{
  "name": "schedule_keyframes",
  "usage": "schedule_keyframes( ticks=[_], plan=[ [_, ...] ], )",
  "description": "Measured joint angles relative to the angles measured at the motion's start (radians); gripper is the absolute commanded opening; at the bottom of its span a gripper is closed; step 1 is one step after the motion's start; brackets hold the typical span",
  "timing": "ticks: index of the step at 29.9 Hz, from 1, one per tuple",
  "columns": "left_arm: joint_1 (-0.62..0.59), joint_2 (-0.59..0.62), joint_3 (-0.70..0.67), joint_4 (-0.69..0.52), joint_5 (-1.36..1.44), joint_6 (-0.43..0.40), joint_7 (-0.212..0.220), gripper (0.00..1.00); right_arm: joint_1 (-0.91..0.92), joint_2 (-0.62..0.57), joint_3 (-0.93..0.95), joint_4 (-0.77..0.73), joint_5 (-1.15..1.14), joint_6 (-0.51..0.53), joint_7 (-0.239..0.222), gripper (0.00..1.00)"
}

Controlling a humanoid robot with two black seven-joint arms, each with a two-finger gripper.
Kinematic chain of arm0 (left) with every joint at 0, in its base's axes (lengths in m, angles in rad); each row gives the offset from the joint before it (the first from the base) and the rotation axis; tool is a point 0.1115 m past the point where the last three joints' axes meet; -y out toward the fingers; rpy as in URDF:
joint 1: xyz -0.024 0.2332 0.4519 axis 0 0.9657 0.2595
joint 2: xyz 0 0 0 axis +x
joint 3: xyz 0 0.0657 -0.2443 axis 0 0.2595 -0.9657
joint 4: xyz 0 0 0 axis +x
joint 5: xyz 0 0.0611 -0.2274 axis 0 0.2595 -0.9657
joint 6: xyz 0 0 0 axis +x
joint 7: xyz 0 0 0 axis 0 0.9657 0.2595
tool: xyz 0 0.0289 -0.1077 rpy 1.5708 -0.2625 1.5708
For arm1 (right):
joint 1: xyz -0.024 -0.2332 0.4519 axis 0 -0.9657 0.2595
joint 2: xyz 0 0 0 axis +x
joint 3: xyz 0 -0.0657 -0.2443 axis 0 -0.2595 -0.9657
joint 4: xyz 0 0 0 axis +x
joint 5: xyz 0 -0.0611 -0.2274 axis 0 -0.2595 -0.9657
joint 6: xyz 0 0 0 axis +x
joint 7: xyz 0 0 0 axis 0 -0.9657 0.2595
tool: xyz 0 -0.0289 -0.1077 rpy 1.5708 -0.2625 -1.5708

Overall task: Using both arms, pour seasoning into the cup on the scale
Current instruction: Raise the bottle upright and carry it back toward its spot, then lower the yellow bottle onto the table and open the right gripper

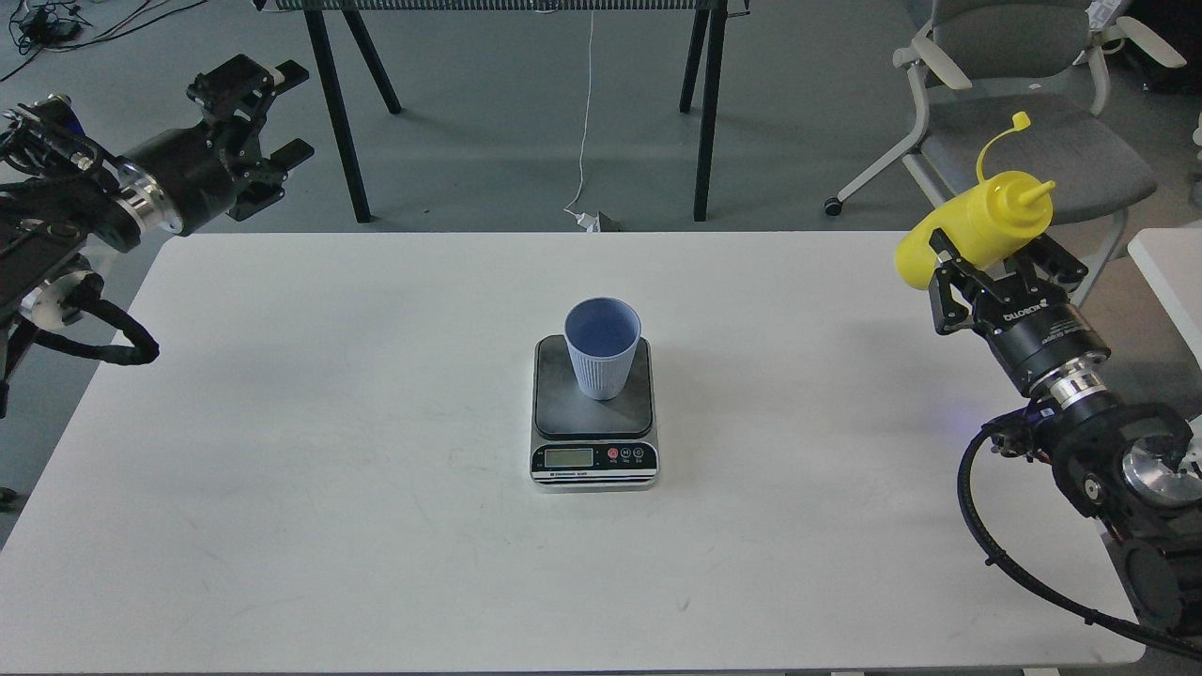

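The light blue ribbed cup (603, 349) stands upright on the dark plate of the scale (593, 422) in the middle of the white table (329, 488). My right gripper (997, 263) is shut on the yellow seasoning bottle (977, 227) above the table's right edge. The bottle is tilted, with its nozzle up to the right and its tethered cap open. My left gripper (261, 122) is open and empty, beyond the table's far left corner and far from the cup.
A grey office chair (1024, 122) stands behind the right side of the table. Black frame legs (343, 122) stand behind the table. A white cable (587, 113) hangs down to the floor.
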Motion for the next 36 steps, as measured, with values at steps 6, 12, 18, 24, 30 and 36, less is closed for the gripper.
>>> schedule_keyframes(
  ticks=[6,12,18,24,30,36],
  plan=[
    [0.001,0.005,0.0,-0.001,0.0,0.0,0.0,0.99,-0.041,0.066,0.006,-0.028,-0.002,0.0,0.004,0.22],
    [0.001,-0.002,0.0,-0.001,0.0,0.0,0.0,0.99,-0.065,0.093,0.008,-0.081,-0.002,0.0,0.005,0.22],
    [0.002,-0.005,0.0,-0.001,0.006,0.0,0.0,1.0,-0.078,0.104,0.009,-0.104,-0.002,0.0,0.007,0.23],
    [0.002,-0.005,0.0,-0.001,0.019,0.0,0.0,0.99,-0.086,0.143,0.007,-0.13,-0.006,0.0,0.007,0.23],
    [0.002,-0.004,0.0,-0.001,0.019,0.0,0.0,0.99,-0.11,0.166,0.003,-0.133,-0.009,0.0,0.007,0.23],
    [0.002,-0.003,-0.001,-0.001,0.019,0.0,0.0,0.99,-0.126,0.169,-0.001,-0.132,-0.011,0.0,0.007,0.28]
  ],
)
